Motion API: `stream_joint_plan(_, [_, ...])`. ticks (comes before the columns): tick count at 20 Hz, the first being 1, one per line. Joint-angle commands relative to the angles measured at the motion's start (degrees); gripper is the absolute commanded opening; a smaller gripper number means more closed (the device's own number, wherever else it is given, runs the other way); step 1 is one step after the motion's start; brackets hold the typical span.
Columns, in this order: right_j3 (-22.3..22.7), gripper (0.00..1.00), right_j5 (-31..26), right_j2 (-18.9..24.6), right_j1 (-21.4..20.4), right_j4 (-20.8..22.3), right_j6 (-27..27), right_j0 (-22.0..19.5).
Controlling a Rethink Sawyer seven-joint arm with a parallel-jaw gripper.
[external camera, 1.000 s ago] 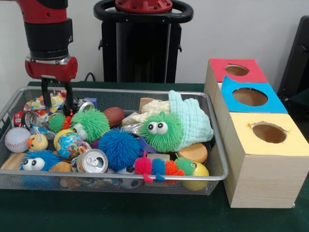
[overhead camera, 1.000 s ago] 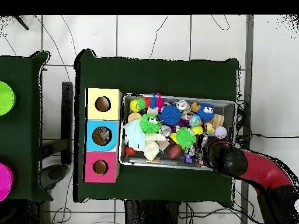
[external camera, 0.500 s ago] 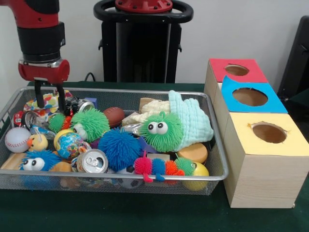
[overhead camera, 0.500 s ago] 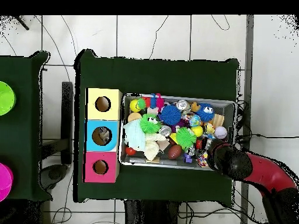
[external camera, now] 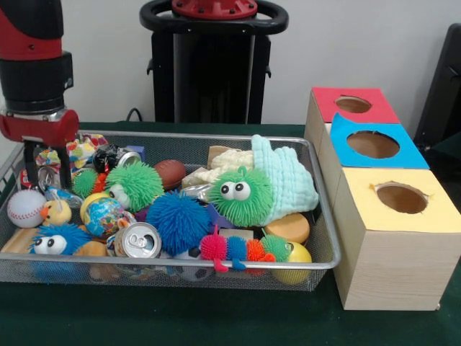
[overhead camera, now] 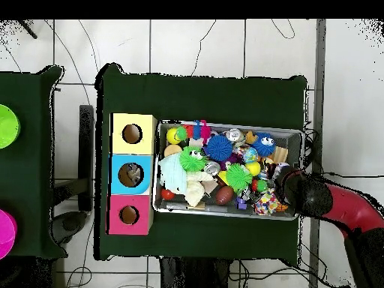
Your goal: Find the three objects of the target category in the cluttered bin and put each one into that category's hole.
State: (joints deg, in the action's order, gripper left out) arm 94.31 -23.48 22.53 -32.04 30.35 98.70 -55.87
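A dark green table point(external camera: 216, 321) holds a wire mesh bin point(external camera: 317, 268) heaped with toys, with three boxes beside it, topped red point(external camera: 353, 105), blue point(external camera: 373, 141) and yellow point(external camera: 400, 198), each with a round hole. The gripper point(external camera: 46, 165) hangs over the bin's end farthest from the boxes, fingers point(external camera: 65, 167) wide open, empty, above a crushed can point(external camera: 45, 177) near a baseball point(external camera: 26, 208).

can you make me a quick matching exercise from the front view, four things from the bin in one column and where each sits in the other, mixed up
Things:
1. baseball
2. soda can
3. yellow ball
4. brown football

Places in the bin, as the front view shows them:
A. near right corner, by the yellow-topped box
B. far side, about the middle
C. left end, below the gripper
D. near wall, left of middle, top facing the camera

Pairs: 1-C, 2-D, 3-A, 4-B
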Motion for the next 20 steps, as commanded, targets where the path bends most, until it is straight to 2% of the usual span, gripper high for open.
stream_joint_plan(1, [-8.40,1.00,-2.43,5.90,7.44,2.93,-8.45,1.55])
stream_joint_plan(6, [-8.64,1.00,-0.05,5.46,9.45,3.79,-6.40,2.40])
stream_joint_plan(11, [-7.73,1.00,-3.34,3.55,8.81,3.82,-6.89,3.39])
stream_joint_plan(13, [-7.49,1.00,-5.49,0.01,7.98,2.94,-3.48,4.90])
stream_joint_plan(15, [-7.21,1.00,-5.11,-1.61,6.87,2.88,-1.93,5.08])
stream_joint_plan(18, [-8.28,1.00,-6.77,-6.71,4.72,2.58,1.98,7.20])
stream_joint_plan(20, [-8.93,1.00,-5.85,-10.54,4.22,2.46,5.77,8.94])
